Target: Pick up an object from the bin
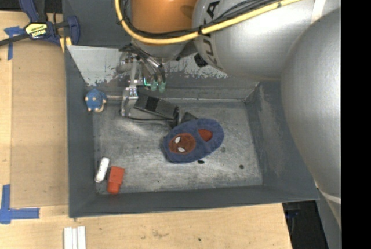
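Gripper (134, 96) hangs over scuffed grey bin floor (145, 155) (near back wall (223, 90)).

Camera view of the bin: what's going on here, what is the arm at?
The arm has its gripper low in the grey bin, at the upper left of the floor, over a flat black object near the back wall. A small blue figure hangs just to its left. A blue cloth toy with a red face, a white cylinder and a red block lie apart. The blue figure is visibly lifted.
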### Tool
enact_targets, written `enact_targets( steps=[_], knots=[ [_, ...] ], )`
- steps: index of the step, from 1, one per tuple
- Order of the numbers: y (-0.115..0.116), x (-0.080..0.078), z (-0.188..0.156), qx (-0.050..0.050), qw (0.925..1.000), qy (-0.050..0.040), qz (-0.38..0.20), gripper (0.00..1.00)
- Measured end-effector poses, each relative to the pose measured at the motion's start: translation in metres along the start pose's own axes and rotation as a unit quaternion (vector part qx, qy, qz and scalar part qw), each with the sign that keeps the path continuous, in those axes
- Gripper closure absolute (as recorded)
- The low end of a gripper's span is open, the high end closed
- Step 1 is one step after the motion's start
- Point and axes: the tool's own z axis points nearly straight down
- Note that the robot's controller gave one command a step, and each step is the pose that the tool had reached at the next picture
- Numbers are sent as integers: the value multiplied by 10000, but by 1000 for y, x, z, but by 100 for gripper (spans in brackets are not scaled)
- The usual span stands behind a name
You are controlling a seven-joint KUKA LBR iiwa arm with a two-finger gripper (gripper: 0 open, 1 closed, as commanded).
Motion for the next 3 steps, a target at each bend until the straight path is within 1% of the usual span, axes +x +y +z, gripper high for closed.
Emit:
enact_targets(
  steps=[1, 2, 3],
  knots=[
    [-67, -8, 137, -15, 10000, -86, 0, 0],
    [-80, -4, 126, -10, 9988, -61, 482, 0],
    [-85, 4, 127, -3, 9954, -22, 961, 0]
  ],
)
